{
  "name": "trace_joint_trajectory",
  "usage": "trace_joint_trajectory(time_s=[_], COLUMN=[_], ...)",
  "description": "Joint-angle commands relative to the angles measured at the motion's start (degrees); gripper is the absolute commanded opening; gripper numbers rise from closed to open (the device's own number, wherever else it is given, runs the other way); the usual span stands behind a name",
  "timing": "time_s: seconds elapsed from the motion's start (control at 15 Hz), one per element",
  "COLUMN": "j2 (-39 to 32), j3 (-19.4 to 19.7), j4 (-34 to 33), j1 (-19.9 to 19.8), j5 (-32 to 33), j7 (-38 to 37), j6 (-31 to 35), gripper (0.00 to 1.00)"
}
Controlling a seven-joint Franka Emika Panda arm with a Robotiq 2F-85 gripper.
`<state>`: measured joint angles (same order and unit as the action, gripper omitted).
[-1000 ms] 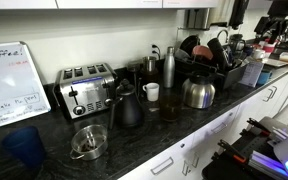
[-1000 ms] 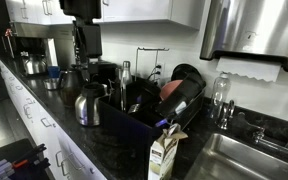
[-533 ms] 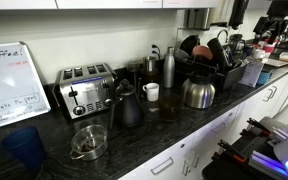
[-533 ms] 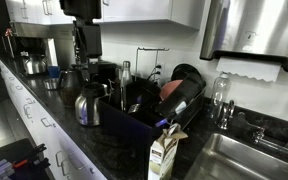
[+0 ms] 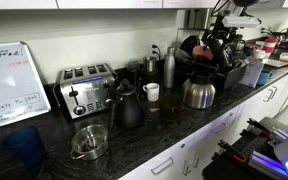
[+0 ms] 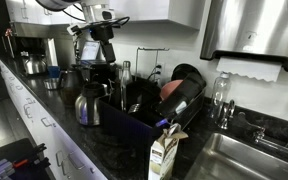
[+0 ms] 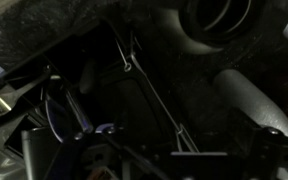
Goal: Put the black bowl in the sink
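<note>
The dish rack [image 5: 212, 68] holds dark dishes in both exterior views, and I see it from its other end too [image 6: 149, 112]. A black round vessel [image 6: 188, 73] stands on edge at the back of the rack, beside a reddish-brown dish [image 6: 174, 90]. I cannot tell whether it is the black bowl. My gripper [image 5: 220, 44] hangs just above the rack [image 6: 105, 52]. The wrist view is very dark. It shows rack wires [image 7: 149, 90] and a dark round rim [image 7: 219, 18] at the top. My jaws show dark along the bottom. The sink [image 6: 239, 160] lies past the rack.
A steel kettle [image 5: 198, 93] stands in front of the rack and shows again [image 6: 88, 104]. A steel bottle [image 5: 169, 68], white cup [image 5: 151, 92], black kettle [image 5: 126, 106], toaster [image 5: 87, 90] and steel strainer [image 5: 89, 142] share the counter. A carton [image 6: 164, 152] stands by the sink.
My arm has swung in and come down over the dish rack. Before, the gripper was higher and off to the side. The things on the counter have not moved.
</note>
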<state>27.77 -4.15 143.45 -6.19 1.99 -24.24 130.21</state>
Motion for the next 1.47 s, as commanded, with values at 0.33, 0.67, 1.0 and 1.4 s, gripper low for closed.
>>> trace_joint_trajectory(time_s=[0.33, 0.67, 1.0, 1.4], j2=[-7.02, -6.95, -9.00, -12.97], j3=[-0.34, -0.54, -0.68, -0.31], j4=[-6.09, -6.09, -5.79, -6.12], j1=[-3.24, -3.24, -3.50, -3.27], j5=[5.49, 5.52, 6.27, 7.02], j7=[-6.44, -6.74, -7.49, -8.15], j6=[2.22, 2.19, 2.48, 3.44], gripper=[1.00, 1.00, 1.00, 1.00])
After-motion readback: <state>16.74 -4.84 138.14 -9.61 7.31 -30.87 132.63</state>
